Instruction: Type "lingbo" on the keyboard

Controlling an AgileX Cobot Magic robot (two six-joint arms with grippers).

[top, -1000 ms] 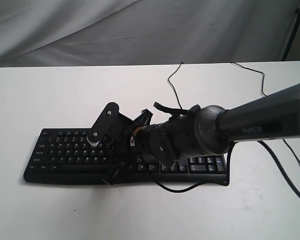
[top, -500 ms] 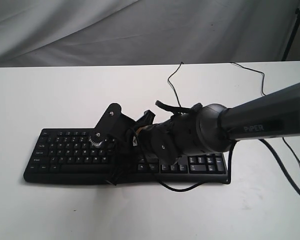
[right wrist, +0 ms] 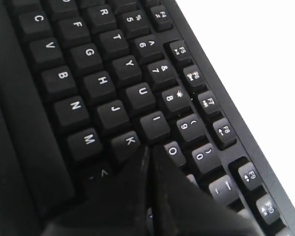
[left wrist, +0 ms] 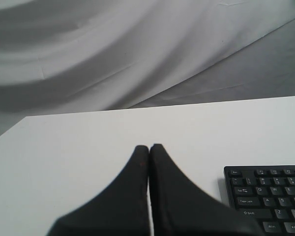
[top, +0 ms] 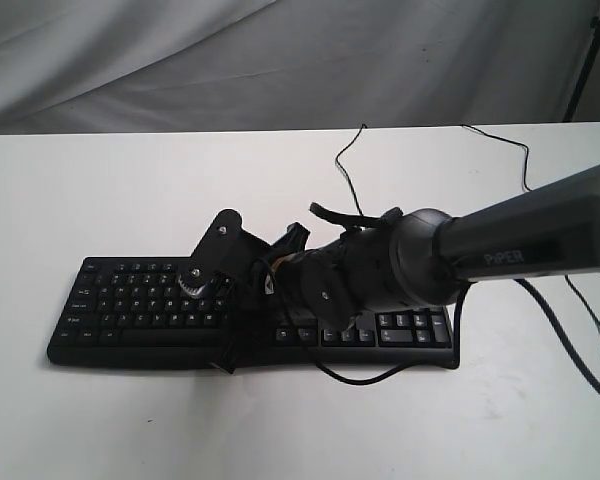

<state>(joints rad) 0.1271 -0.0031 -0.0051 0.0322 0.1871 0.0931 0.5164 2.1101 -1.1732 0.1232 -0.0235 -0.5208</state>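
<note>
Slowly, over the last second, my right gripper (right wrist: pixel 148 151) sinks a little lower toward the keys in the exterior view, while the grey arm behind it hardly shifts. Its two black tapered fingers are clenched into one point and grasp nothing. This point now stands at the edge of the I key (right wrist: pixel 155 125), where it meets the K key (right wrist: pixel 129 141) and the O key (right wrist: pixel 173 151). I cannot tell if it already touches a key. I judge that the small descent prepares a press on an early letter of the word. The wide black plastic keyboard (top: pixel 130 310) with white letters lies on the white table (top: pixel 80 200), toward its front. My left gripper (left wrist: pixel 149 147), also clenched and empty, hangs over the table beside the keyboard's corner.
</note>
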